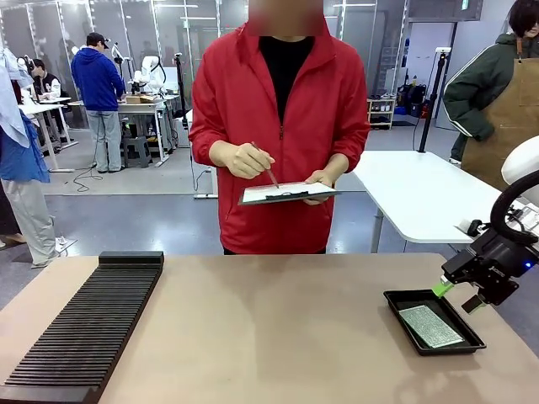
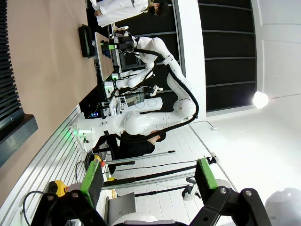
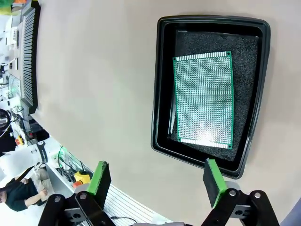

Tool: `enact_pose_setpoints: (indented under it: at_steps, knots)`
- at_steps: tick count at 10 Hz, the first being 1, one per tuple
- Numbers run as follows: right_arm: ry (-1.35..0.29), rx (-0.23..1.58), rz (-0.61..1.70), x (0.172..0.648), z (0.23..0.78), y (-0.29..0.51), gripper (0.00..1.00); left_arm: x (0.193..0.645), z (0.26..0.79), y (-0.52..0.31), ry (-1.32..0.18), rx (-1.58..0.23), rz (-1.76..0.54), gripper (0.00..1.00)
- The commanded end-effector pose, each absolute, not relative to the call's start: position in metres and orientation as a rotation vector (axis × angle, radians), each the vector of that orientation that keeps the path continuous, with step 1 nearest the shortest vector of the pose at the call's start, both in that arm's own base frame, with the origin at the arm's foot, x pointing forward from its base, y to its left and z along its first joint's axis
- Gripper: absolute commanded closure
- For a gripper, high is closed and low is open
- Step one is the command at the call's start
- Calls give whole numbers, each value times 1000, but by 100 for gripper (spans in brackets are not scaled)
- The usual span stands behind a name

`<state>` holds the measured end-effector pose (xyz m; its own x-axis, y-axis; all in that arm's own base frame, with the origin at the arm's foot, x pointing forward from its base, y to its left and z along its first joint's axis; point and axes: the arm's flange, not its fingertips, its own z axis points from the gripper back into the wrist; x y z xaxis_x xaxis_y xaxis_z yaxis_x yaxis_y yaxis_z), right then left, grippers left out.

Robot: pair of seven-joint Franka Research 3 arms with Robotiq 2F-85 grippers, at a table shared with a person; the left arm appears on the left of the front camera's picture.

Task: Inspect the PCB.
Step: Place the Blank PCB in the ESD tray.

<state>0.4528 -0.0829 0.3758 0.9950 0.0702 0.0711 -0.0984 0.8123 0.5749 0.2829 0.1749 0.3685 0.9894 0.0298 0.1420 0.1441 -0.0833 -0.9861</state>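
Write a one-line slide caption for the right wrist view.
Open right tool above the PCB lying flat in its black tray.

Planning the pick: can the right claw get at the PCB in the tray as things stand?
Probably yes. The right claw hangs open above the black tray, and the PCB lies flat inside with nothing on top of it. The tray's low rim could hinder an edge grip.

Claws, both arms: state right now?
Left claw: open, holding nothing.
Right claw: open, empty, above the black tray with the PCB lying in it.
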Motion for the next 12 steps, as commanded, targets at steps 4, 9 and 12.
enact_pose_setpoints:
  at_steps: [4,9,12]
  knots:
    - [-50,614,94,454,377,-82,0,282,369,176,-137,-1652,-96,0]
    - [-69,716,103,434,430,-89,0,282,369,176,-137,-1652,-96,0]
    - [-70,885,59,400,484,-126,0,282,369,176,-137,-1652,-96,0]
